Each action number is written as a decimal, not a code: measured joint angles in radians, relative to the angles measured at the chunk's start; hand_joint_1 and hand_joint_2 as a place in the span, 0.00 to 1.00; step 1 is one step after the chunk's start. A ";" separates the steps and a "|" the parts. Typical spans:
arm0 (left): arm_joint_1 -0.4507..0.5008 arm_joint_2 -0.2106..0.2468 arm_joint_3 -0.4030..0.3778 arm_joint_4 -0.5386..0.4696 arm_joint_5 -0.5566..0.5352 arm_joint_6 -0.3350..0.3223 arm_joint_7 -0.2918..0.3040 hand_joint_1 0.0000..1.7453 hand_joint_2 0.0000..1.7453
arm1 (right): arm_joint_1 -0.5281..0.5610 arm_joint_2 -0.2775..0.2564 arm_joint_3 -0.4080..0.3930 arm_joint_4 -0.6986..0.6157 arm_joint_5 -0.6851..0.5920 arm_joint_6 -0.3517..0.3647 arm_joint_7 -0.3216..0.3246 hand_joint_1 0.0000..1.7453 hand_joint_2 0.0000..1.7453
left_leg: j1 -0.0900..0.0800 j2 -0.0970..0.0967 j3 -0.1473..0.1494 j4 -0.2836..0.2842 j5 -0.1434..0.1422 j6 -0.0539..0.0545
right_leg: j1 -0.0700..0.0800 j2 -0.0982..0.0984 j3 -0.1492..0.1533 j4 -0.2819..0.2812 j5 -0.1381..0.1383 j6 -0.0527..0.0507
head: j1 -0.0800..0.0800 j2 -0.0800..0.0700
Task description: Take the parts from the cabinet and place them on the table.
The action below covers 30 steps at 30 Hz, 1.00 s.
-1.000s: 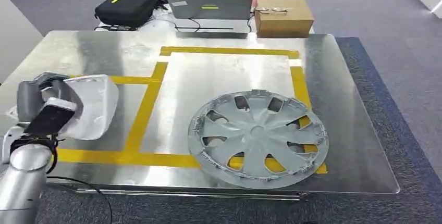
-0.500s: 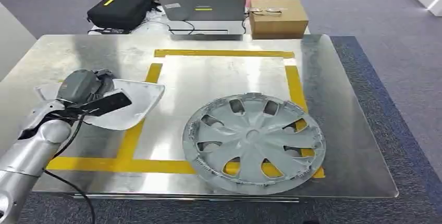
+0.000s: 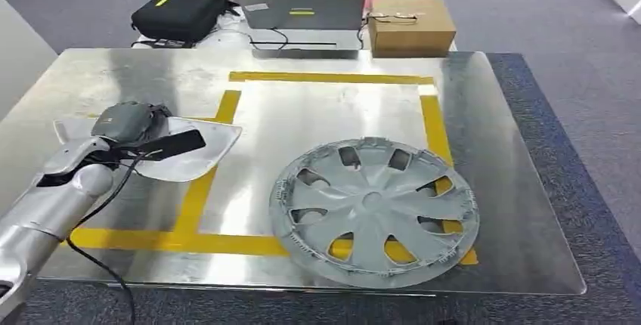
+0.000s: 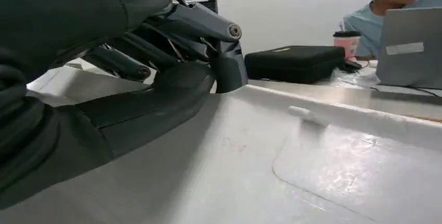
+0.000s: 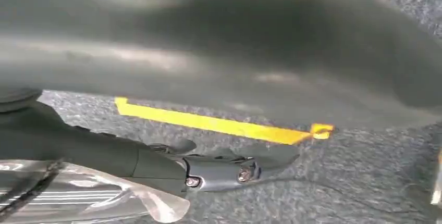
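- White plastic panel (image 3: 193, 147), a thin curved shell, at approx 9 o'clock on the steel bench (image 3: 491, 136), low over or resting on yellow tape (image 3: 212, 136).
- Left hand (image 3: 128, 125) grips panel's far edge, thumb over top, fingers (image 4: 130, 67) under.
- Looks light, stiffish w/ some flex, smooth; judged best held at the rim.
- Grey wheel cover (image 3: 374, 208) lies flat at approx 5 o'clock, well apart.
- Right hand (image 5: 208, 169): can't tell if it's holding anything.
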 joint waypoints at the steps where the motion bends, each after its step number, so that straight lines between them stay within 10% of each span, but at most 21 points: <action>1: -0.001 0.000 -0.002 0.004 0.000 0.001 0.000 1.00 1.00 | 0.001 0.000 0.000 0.000 0.000 0.000 0.000 0.00 0.00 | 0.002 0.001 0.003 -0.003 -0.002 -0.004 | 0.002 0.002 0.001 0.000 -0.002 -0.005 | 0.002 0.000; 4: -0.008 0.002 -0.006 0.013 0.000 0.002 0.000 1.00 1.00 | 0.000 0.000 0.000 0.000 0.000 0.000 0.000 0.00 0.00 | 0.004 0.002 -0.010 0.041 -0.038 -0.021 | -0.007 0.001 0.011 -0.008 0.000 -0.023 | -0.003 0.000; 8: -0.008 0.003 -0.013 0.033 0.000 0.001 0.000 1.00 1.00 | 0.001 0.000 0.000 0.000 0.000 0.000 0.000 0.00 0.00 | 0.008 0.002 -0.143 0.313 -0.142 -0.032 | -0.006 0.001 0.018 -0.008 -0.006 -0.031 | -0.003 0.000; 10: -0.010 0.003 -0.018 0.042 -0.002 0.006 0.007 1.00 1.00 | 0.000 0.000 0.001 0.000 0.000 0.000 0.000 0.00 0.00 | 0.008 0.002 -0.122 0.247 -0.076 -0.029 | -0.006 0.002 0.022 -0.007 -0.009 -0.030 | -0.003 0.000; 12: -0.019 0.003 -0.018 0.060 -0.013 0.029 0.026 1.00 1.00 | 0.000 0.000 0.002 0.001 0.000 0.000 0.000 0.00 0.00 | 0.008 0.003 -0.044 0.065 0.027 -0.022 | -0.006 0.004 0.030 -0.007 -0.014 -0.025 | -0.003 0.000; 19: -0.052 0.003 0.000 0.165 -0.055 0.093 0.080 1.00 1.00 | 0.000 0.000 0.008 0.002 -0.002 -0.006 0.003 0.00 0.00 | 0.008 0.003 -0.015 -0.010 0.027 0.008 | -0.002 0.002 0.003 0.018 -0.037 0.011 | 0.000 0.000; 22: -0.061 0.003 0.015 0.212 -0.063 0.110 0.098 1.00 1.00 | -0.001 0.000 0.009 0.002 -0.002 -0.008 0.004 0.00 0.00 | 0.008 0.004 -0.016 -0.009 0.025 0.019 | -0.004 0.002 -0.101 0.237 -0.136 0.016 | 0.004 0.000; 24: -0.057 0.003 0.028 0.240 -0.066 0.113 0.118 1.00 1.00 | 0.002 0.000 0.010 0.005 -0.003 -0.009 0.007 0.00 0.00 | 0.007 0.004 -0.015 -0.008 0.024 0.020 | -0.004 0.001 -0.134 0.294 -0.135 0.019 | 0.005 0.000; 27: -0.054 0.005 0.053 0.279 -0.081 0.109 0.160 1.00 1.00 | 0.001 0.000 0.010 0.005 -0.005 -0.011 0.018 0.00 0.00 | 0.009 0.002 -0.012 -0.005 0.020 0.014 | -0.004 0.000 -0.035 0.084 -0.012 0.014 | 0.006 0.000; 30: -0.050 0.016 0.079 0.319 -0.095 0.109 0.202 1.00 1.00 | -0.003 0.000 0.010 0.005 -0.011 -0.014 0.017 0.00 0.00 | 0.001 0.001 -0.021 0.002 0.017 -0.003 | -0.003 0.003 0.015 0.001 -0.015 0.002 | 0.004 0.000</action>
